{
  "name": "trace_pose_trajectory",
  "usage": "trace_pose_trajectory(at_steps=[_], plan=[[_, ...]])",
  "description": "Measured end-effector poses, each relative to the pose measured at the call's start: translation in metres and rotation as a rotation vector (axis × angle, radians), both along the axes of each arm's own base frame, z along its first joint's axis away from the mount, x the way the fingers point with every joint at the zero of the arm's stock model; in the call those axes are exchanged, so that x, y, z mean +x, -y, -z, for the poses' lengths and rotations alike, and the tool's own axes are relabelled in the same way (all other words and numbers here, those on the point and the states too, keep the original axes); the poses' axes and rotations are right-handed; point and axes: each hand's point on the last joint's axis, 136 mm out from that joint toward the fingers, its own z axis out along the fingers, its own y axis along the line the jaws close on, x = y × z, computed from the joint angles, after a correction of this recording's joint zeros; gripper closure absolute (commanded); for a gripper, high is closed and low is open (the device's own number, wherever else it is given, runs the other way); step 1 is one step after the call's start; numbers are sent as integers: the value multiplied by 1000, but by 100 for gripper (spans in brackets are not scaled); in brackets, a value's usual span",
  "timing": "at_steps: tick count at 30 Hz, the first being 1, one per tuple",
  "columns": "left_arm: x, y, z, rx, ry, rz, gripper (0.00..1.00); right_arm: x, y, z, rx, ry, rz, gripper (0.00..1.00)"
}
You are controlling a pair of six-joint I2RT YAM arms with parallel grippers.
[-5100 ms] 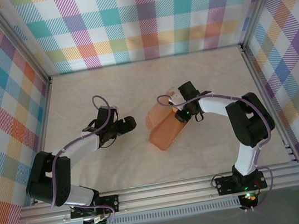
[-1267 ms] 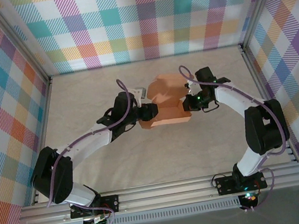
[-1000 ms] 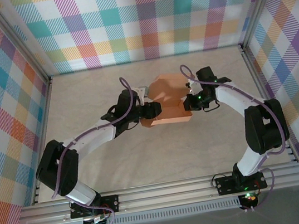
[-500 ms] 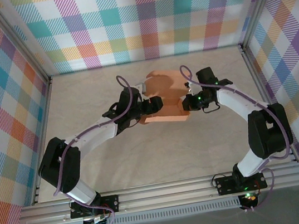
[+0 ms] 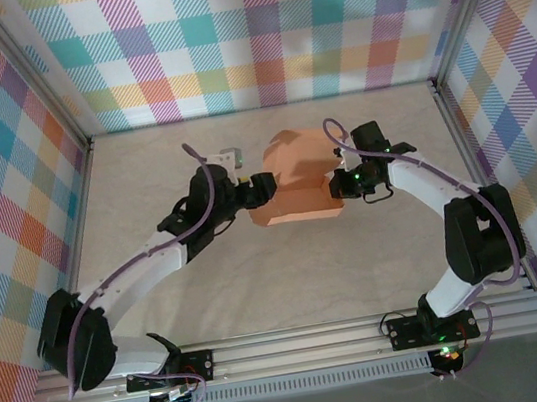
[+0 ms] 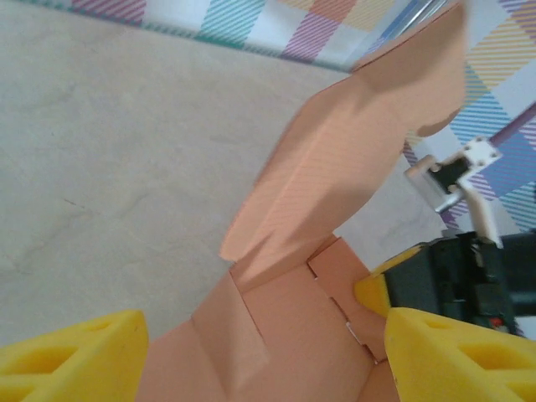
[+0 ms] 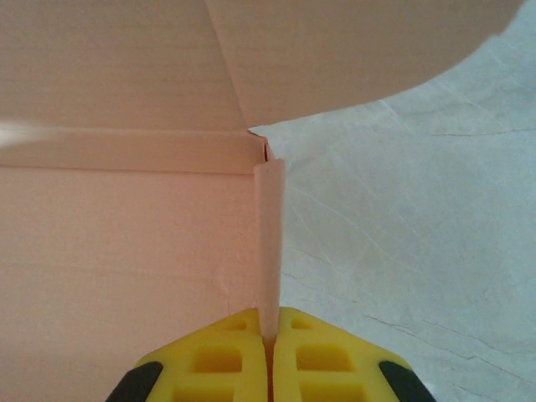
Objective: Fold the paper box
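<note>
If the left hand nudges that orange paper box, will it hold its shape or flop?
Probably floppy: the paper box is thin card, and its raised flap curves unsupported. Likely very light, so a nudge would pivot it around the right hand, which pinches one thin wall. Its creases could crush easily.
</note>
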Motion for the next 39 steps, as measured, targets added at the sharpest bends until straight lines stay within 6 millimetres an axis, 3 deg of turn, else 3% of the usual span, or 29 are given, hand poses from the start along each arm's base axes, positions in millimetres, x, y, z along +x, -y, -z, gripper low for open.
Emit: trace_pose_trajectory(at_steps=[3, 6, 8, 11, 16, 19, 29, 39], plan=[[-5, -3, -3, -4, 33, -7, 26, 2, 4, 4, -5, -26, 35, 100], [-47, -7, 16, 17, 19, 41, 27, 15, 5, 10, 3, -67, 87, 100], [-66, -2, 14, 20, 21, 97, 27, 20, 8, 18, 18, -108, 122, 100], [-79, 6, 5, 10, 46, 162, 26, 18, 10, 28, 46, -177, 163, 100], [-91, 13, 8, 16, 28, 223, 24, 16, 6, 30, 113, -242, 196, 100], [-88, 18, 13, 40, 6, 234, 18, 15, 3, 27, 142, -257, 199, 100], [-44, 58, 4, 72, -35, 219, 18, 13, -3, 23, 181, -275, 187, 100], [-29, 56, 25, 121, -99, 152, 18, 10, -5, 22, 190, -284, 177, 100]])
